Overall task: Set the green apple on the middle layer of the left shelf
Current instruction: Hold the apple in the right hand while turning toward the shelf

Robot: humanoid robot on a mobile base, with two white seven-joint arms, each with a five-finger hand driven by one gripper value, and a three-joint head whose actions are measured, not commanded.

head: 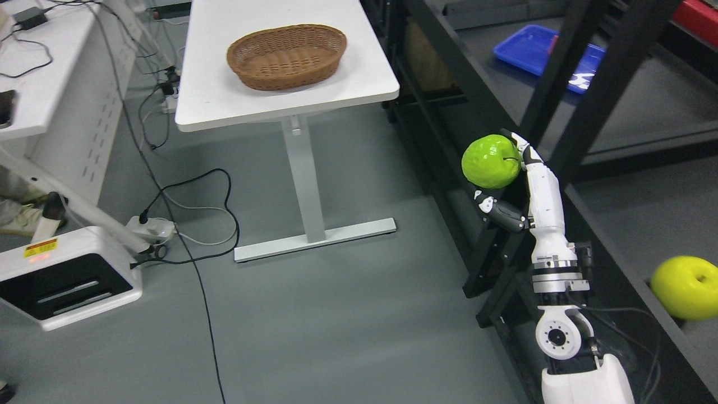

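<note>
From the head camera I see my right hand [513,185] raised at the outer edge of the dark shelf unit [634,224], its fingers wrapped around the green apple [492,161]. The apple sits at the top of the hand, the thumb curling beneath it and the white fingers pressed along its right side. It is held over the grey floor [336,314], just beside the shelf's front rail and not on any layer. I count 2 other things on the shelf: a yellow-green apple [685,287] on a layer at the right edge of view, and a blue tray [530,50] further back. To the left, a brown wicker basket [286,56] stands on a white table [224,101], well apart from the hand. Black cables [224,224] trail across the floor.
</note>
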